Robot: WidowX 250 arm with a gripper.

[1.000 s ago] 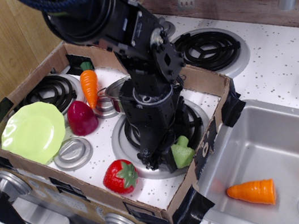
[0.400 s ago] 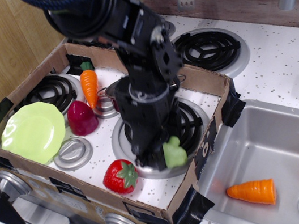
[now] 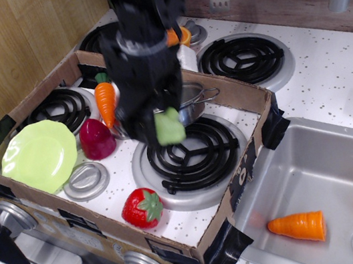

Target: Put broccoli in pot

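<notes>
The black tool [image 3: 161, 122] is clenched on the small pale-green plastic broccoli [image 3: 169, 127], holding it in the air above the near black coil burner [image 3: 190, 151] and just in front of the shallow shiny steel pot [image 3: 188, 100], which is largely hidden behind the arm. Risk, as a judgement: the piece appears gripped near the tool's lower edge, so a quick swing could shake it loose onto the burner; releasing too early would drop it against the pot rim or wire handle [image 3: 208, 93]. Nearby obstacles are the upright orange plastic carrot [image 3: 105, 98], the dark-red rounded toy [image 3: 95, 139] and the cardboard box wall [image 3: 245, 97] beside the pot.
</notes>
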